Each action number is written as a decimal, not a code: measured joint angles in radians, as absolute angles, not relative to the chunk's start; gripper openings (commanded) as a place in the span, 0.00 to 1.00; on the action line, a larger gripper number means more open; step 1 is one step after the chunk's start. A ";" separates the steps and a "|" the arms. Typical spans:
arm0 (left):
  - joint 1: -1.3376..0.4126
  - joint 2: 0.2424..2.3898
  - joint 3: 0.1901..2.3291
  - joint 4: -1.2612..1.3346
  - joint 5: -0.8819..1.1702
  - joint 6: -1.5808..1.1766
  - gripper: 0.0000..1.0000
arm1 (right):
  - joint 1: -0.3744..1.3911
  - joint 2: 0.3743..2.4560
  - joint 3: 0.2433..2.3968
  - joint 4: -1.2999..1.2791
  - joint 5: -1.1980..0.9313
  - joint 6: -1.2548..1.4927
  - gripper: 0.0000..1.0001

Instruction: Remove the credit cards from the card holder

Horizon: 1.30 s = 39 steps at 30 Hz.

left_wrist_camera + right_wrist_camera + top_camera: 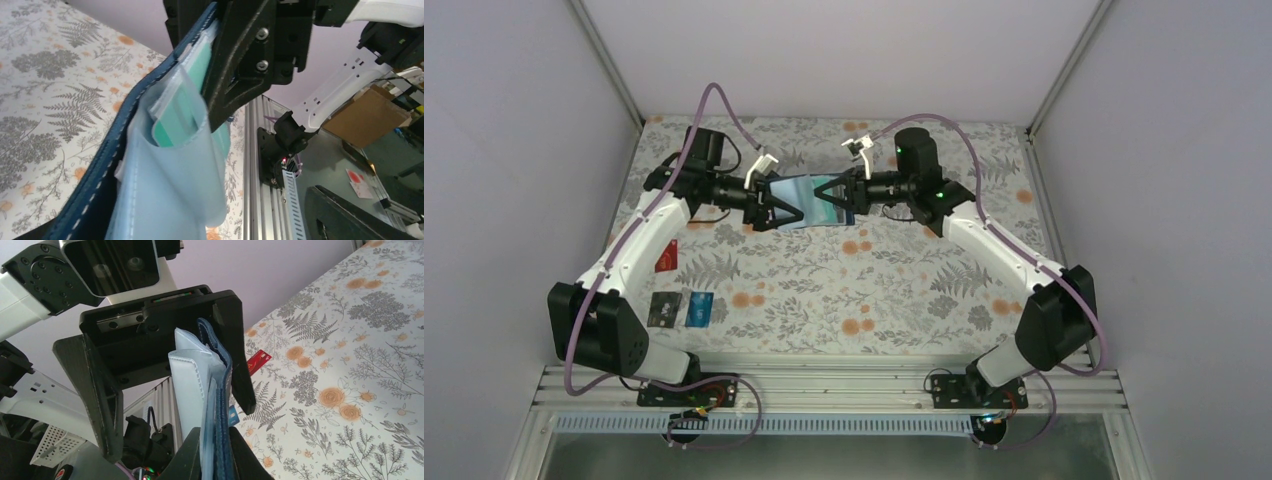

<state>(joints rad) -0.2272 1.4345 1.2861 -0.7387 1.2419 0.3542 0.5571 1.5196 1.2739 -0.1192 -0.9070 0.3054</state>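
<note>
Card holder [192, 385]: in the air over the far middle of the tabletop [904, 290], hanging between my two claws.

My right claw [214, 455] is clamped tight on one edge, with the navy cover and pale pockets pinched together. I judge this to be the anchor grip. It keeps the holder steady and off the surface so the other side can work.

My left claw [180, 432] stands wide apart. The holder's opposite end sits between its fingers [90, 390], unsqueezed and nearer one finger than the other.

One pale pocket gapes, and a teal card [172, 120] sits in it with its top edge above the pocket lip.

Red card [665, 260], black card [664, 308] and blue card [700, 308] lie flat beside my left arm, well apart from the holder.

Judgement: task partly done. The next move needs the left claw to close on the teal card's exposed edge only.

Risk: pinching the pocket fabric along with the card.
</note>
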 measured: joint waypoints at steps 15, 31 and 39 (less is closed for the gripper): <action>-0.236 1.418 1.269 -0.672 1.095 0.297 0.02 | 0.574 1.520 1.281 -0.147 -0.891 0.287 0.23; -0.245 1.417 1.269 -0.721 1.134 0.369 0.02 | 0.515 1.474 1.267 -0.218 -0.953 0.194 0.20; -0.245 1.417 1.269 -0.735 1.134 0.374 0.02 | 0.509 1.472 1.255 -0.250 -0.947 0.172 0.35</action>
